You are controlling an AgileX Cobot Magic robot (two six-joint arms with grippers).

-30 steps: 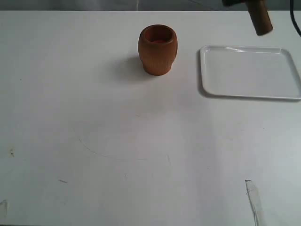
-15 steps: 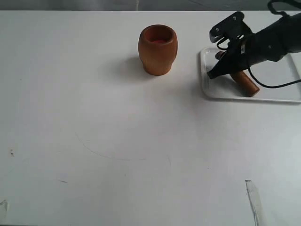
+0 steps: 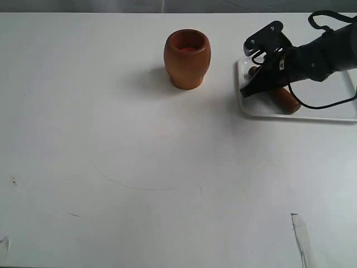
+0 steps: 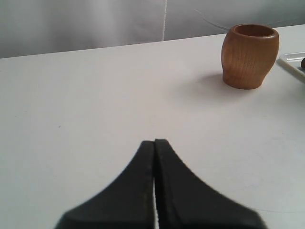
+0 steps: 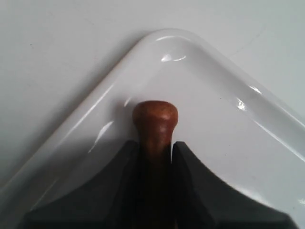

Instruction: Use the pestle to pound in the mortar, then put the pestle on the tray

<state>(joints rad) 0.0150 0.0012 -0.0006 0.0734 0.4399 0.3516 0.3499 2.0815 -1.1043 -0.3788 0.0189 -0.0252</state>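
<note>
The mortar [image 3: 187,58], a reddish-brown wooden cup, stands upright at the table's far middle; it also shows in the left wrist view [image 4: 250,56]. To its right lies the white tray [image 3: 329,109]. My right gripper [image 3: 252,71] is low over the tray's left end, shut on the pestle [image 3: 284,99], whose thick end rests on the tray. In the right wrist view the pestle's knob [image 5: 155,117] sticks out between the fingers [image 5: 190,164] above the tray's corner [image 5: 214,95]. My left gripper [image 4: 155,141] is shut and empty, well away from the mortar.
A strip of clear tape [image 3: 299,234] lies near the table's front right edge. Faint scratch marks [image 3: 145,187] cross the white tabletop. The tray's edge [image 4: 291,62] peeks in beside the mortar in the left wrist view.
The right arm came down from above the table's far edge with the pestle and laid it on the tray, then shifted slightly left. The mortar has not moved.
</note>
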